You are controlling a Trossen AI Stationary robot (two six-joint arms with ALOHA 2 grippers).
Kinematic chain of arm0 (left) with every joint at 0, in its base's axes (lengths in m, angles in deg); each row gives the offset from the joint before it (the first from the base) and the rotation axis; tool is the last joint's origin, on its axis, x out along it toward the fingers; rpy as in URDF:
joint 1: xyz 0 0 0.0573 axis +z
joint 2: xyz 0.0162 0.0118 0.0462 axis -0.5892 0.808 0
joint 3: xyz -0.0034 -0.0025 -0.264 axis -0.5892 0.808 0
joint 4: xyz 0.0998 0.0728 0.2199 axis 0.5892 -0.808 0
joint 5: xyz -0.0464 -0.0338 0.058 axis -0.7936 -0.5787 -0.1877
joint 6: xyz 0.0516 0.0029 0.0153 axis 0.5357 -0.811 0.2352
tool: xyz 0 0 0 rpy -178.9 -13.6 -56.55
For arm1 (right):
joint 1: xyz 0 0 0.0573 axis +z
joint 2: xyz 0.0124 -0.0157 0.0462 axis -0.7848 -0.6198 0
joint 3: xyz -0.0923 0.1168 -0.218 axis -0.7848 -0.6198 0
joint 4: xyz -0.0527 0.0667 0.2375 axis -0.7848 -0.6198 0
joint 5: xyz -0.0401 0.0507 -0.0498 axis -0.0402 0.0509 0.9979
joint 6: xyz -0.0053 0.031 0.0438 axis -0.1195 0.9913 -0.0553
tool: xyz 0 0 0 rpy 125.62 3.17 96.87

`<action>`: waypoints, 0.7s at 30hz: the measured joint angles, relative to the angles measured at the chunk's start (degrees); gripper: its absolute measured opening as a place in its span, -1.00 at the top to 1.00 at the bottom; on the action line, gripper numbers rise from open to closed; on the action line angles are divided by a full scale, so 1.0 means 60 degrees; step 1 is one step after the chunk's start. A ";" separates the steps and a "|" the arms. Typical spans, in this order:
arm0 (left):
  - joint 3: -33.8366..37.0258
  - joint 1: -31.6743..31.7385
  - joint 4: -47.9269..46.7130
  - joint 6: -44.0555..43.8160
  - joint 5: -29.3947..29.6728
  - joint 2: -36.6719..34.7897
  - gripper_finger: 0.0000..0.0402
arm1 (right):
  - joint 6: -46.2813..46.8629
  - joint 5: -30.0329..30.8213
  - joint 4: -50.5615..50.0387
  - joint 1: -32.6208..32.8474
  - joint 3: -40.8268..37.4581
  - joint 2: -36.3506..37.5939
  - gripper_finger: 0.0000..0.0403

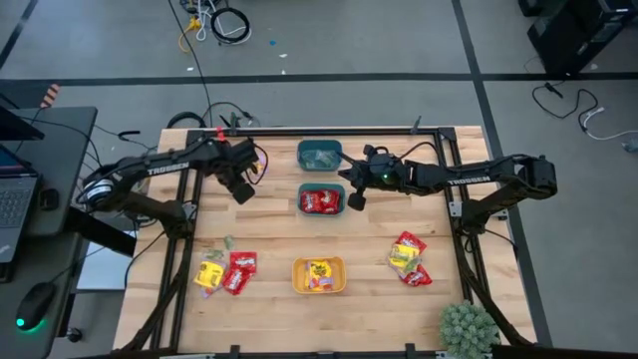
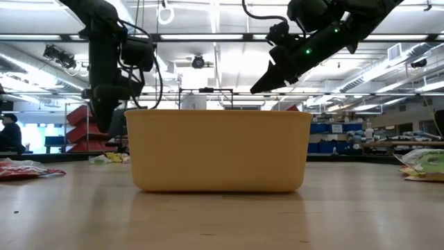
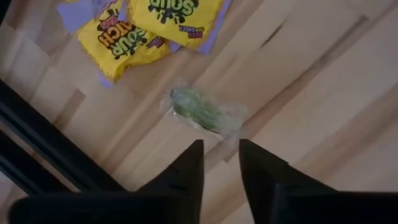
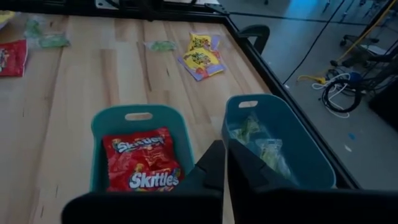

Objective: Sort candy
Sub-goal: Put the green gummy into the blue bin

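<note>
Your left gripper (image 3: pixel 221 163) hangs empty with a narrow gap between its fingers, and a pale green candy (image 3: pixel 198 111) lies on the table just ahead of the tips, so you're likely lining up a pick: widen, then descend. Your right gripper (image 4: pixel 226 163) is closed and empty above the two teal bins (image 4: pixel 281 138)
</note>
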 joint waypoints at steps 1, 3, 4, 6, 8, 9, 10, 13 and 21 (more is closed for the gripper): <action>0.0000 0.0036 0.0033 0.0137 0.0006 0.0088 0.41 | -0.0049 -0.0004 0.0000 0.0000 0.0000 0.0000 0.96; 0.0000 0.0088 0.0070 0.0341 0.0018 0.0288 0.30 | -0.0085 -0.0035 -0.0003 0.0000 -0.0001 0.0000 0.95; 0.0000 0.0088 0.0120 0.0349 0.0018 0.0398 0.25 | -0.0086 -0.0093 -0.0011 0.0000 0.0000 0.0000 0.95; 0.0011 0.0088 0.0164 0.0354 0.0018 0.0631 0.15 | -0.0090 -0.0226 -0.0035 0.0000 0.0000 0.0000 0.95; 0.0162 0.0088 0.0264 0.0569 0.0026 0.0826 0.07 | -0.0094 -0.0248 -0.0036 0.0000 0.0000 0.0000 0.95; 0.0297 0.0088 0.0414 0.0660 0.0061 0.0902 0.03 | -0.0097 -0.0248 -0.0036 0.0000 0.0000 0.0000 0.95; 0.0488 0.0088 0.0601 0.0798 0.0133 0.0958 0.01 | -0.0097 -0.0251 -0.0040 0.0000 0.0000 0.0000 0.95; 0.0939 0.0088 0.1105 0.0859 0.0323 0.1088 -0.05 | -0.0105 -0.0253 -0.0040 0.0000 0.0000 0.0004 0.95; 0.1748 0.0088 0.2469 0.1091 0.0407 0.1107 -0.05 | -0.0108 -0.0255 -0.0040 0.0000 0.0000 0.0004 0.96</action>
